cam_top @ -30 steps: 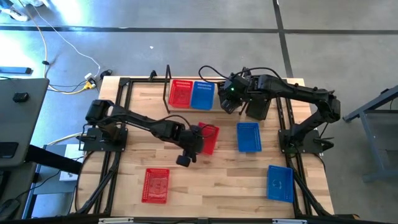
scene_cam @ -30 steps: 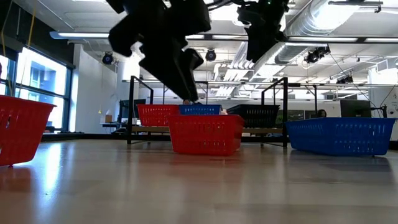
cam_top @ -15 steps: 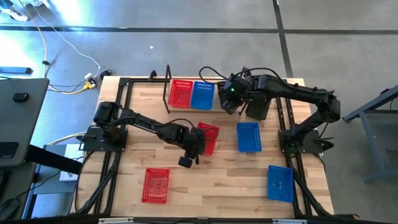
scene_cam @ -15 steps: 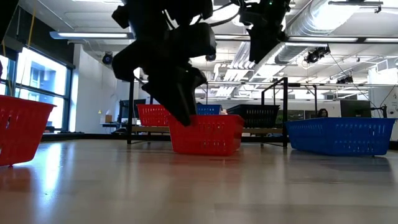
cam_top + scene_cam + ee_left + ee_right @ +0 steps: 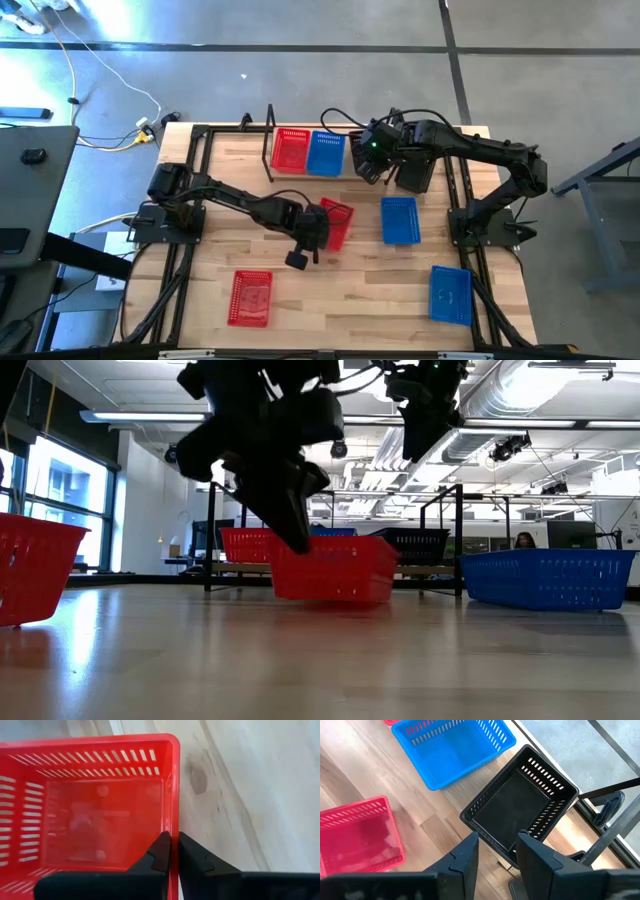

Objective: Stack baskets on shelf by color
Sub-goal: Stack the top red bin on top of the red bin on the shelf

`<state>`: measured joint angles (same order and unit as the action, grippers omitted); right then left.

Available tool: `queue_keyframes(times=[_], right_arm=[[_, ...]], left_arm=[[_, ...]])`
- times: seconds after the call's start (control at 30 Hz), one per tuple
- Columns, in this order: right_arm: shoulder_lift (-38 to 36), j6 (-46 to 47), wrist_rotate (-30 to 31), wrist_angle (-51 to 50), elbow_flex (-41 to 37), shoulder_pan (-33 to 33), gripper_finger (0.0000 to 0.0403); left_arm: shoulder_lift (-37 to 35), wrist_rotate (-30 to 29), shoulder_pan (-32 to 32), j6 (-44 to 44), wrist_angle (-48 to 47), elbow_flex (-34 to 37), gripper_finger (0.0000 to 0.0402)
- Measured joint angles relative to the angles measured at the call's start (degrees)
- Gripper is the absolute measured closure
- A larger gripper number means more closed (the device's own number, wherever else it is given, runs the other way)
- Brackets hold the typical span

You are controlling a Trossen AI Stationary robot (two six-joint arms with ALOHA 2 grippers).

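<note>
My left gripper (image 5: 314,232) is shut on a red basket (image 5: 337,222) at the table's middle; the basket also shows in the low view (image 5: 333,570). My right gripper (image 5: 374,158) is open and empty, high over the shelf (image 5: 240,567) at the far edge. Its fingers hang above the near edge of a black basket (image 5: 520,805). On the shelf stand a red basket (image 5: 291,150), a blue basket (image 5: 326,152) and the black basket (image 5: 415,172), each on its bottom. My left gripper holds the red basket by the rim of its left side wall (image 5: 173,832), one finger (image 5: 161,851) inside the basket and one (image 5: 189,851) outside. The fingers come from above, slanting down from the table's left. The basket is a little off the table and slightly tilted.
Another red basket (image 5: 250,298) lies near the front left. One blue basket (image 5: 399,220) lies right of centre and another (image 5: 450,295) at the front right. Black arm frames run along both table sides. A person (image 5: 520,542) shows far off in the room.
My left gripper has come down onto the red basket's left wall and then risen a little with it. The basket has come slightly off the table and tipped a bit.
</note>
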<state>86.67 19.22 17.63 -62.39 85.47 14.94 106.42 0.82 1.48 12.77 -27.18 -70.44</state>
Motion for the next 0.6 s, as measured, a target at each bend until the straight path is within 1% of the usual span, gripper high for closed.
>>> queue_keyframes(times=[0.17,0.4,0.6], right_arm=[[-0.02,-0.09,0.57,-0.26,0.00,0.00,0.0285],[-0.02,-0.17,1.53,-0.74,0.00,0.02,0.0285],[-0.02,-0.20,1.63,-0.83,-0.02,0.02,0.0285]], left_arm=[[-2.90,0.02,0.00,-0.12,-1.31,-0.01,0.0396],[-9.15,-0.23,0.00,-0.14,-5.23,0.00,0.0399],[-15.86,-5.05,-0.08,0.32,-9.95,0.00,0.0399]])
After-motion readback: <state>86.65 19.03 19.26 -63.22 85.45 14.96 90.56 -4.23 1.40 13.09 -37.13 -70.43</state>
